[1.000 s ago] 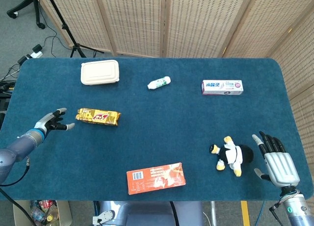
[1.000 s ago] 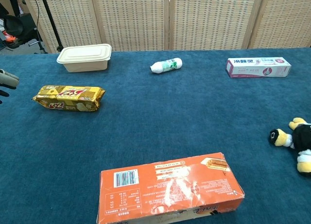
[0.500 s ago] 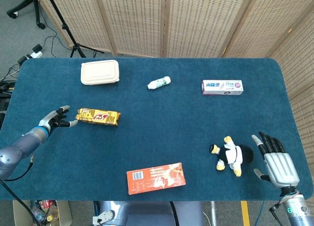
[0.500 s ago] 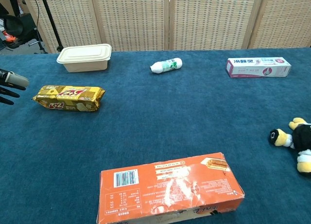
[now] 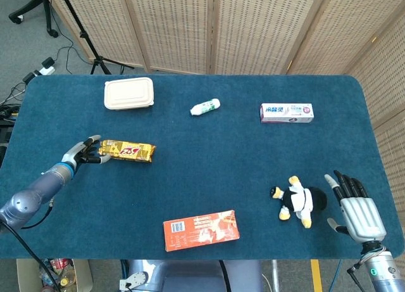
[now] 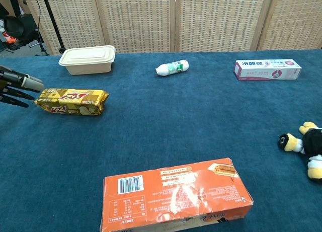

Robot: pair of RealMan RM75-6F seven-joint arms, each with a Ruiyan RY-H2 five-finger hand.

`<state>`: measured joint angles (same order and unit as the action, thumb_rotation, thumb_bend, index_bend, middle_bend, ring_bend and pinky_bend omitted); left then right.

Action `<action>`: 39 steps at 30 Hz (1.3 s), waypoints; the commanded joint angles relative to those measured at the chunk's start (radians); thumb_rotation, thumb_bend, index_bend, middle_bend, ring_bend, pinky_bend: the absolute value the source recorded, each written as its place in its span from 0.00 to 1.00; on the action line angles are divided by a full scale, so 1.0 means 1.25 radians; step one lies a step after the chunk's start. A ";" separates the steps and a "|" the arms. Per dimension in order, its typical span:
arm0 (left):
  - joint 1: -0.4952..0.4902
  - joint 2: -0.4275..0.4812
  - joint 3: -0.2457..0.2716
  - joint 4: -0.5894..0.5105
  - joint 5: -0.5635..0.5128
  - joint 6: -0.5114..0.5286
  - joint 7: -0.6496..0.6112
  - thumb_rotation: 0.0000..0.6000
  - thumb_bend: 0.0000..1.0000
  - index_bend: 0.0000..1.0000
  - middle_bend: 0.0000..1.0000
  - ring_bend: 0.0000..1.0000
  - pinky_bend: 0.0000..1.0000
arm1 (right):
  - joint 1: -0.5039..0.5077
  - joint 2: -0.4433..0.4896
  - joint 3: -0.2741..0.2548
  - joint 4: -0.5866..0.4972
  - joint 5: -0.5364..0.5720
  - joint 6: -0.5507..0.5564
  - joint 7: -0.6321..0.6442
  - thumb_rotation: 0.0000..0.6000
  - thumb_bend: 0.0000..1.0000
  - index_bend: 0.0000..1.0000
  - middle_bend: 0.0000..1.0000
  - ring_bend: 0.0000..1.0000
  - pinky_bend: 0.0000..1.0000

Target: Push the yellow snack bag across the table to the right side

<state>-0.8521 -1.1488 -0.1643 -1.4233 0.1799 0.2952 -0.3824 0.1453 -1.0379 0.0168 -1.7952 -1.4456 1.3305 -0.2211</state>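
The yellow snack bag (image 5: 127, 151) (image 6: 71, 101) lies flat on the blue table (image 5: 209, 178), left of centre. My left hand (image 5: 85, 152) (image 6: 17, 87) is at the bag's left end, fingers spread and stretched toward it, fingertips touching or nearly touching the end seam. It holds nothing. My right hand (image 5: 355, 209) is held open above the table at the front right corner, fingers apart; the chest view does not show it.
A cream lunch box (image 5: 129, 93) sits behind the bag, a small white bottle (image 5: 205, 106) and a toothpaste box (image 5: 286, 113) further right. An orange carton (image 5: 201, 230) lies near the front edge. A plush penguin (image 5: 296, 201) lies beside my right hand.
My left hand has moved right above the table until its fingertips reached the bag's left end. The bag has not visibly shifted. The right hand stayed still.
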 commanded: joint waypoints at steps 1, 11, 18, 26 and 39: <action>-0.007 -0.004 0.007 0.000 0.002 -0.003 -0.006 1.00 0.32 0.00 0.00 0.00 0.01 | 0.000 0.000 0.000 0.000 0.000 0.000 0.002 1.00 0.24 0.01 0.00 0.00 0.08; -0.031 -0.025 0.021 -0.019 0.011 0.009 -0.040 1.00 0.32 0.00 0.00 0.00 0.01 | -0.002 0.005 -0.001 -0.002 -0.004 0.002 0.009 1.00 0.23 0.01 0.00 0.00 0.08; -0.037 -0.027 0.012 -0.044 0.027 0.020 -0.056 1.00 0.32 0.00 0.00 0.00 0.01 | 0.000 0.003 -0.003 -0.004 -0.008 0.000 0.006 1.00 0.23 0.01 0.00 0.00 0.08; -0.051 -0.041 0.006 -0.070 0.034 0.036 -0.072 1.00 0.32 0.00 0.00 0.00 0.01 | 0.000 0.004 -0.003 -0.005 -0.009 -0.001 0.009 1.00 0.24 0.01 0.00 0.00 0.08; -0.080 -0.068 0.012 -0.102 0.020 0.063 -0.084 1.00 0.32 0.00 0.00 0.00 0.01 | 0.000 0.008 -0.003 -0.002 -0.012 -0.001 0.024 1.00 0.23 0.01 0.00 0.00 0.08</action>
<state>-0.9501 -1.2331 -0.1484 -1.5493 0.2049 0.3717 -0.4873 0.1450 -1.0278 0.0127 -1.7973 -1.4608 1.3294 -0.1917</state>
